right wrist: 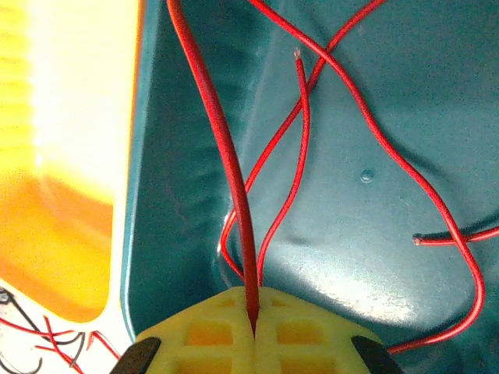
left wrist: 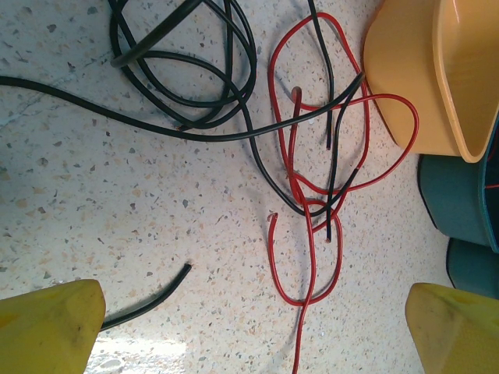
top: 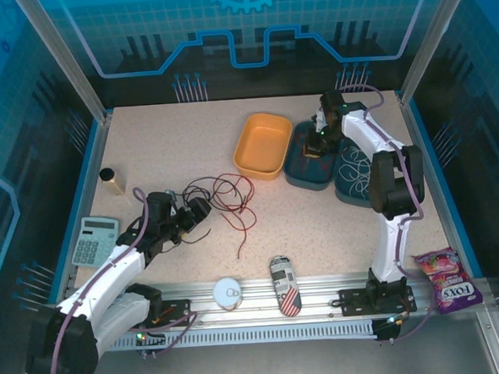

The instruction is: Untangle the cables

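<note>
I note right gripper (right wrist: 253, 315) clamped on red cable (right wrist: 222, 148) over teal bin (right wrist: 390, 101) — left gripper (left wrist: 253, 327) wide apart, empty, above cables (left wrist: 312, 179).

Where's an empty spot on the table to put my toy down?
Bare table lies left of the orange tub, and between the can and the right arm. It's crowded around the cables and teal tubs.

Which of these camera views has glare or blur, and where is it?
Right wrist: the orange bin is washed out to near white at upper left, and the teal bin floor carries a soft sheen. Left wrist: the cables are sharp, the yellow fingers blurred at the bottom corners. Top external: even light, no harsh glare.
</note>
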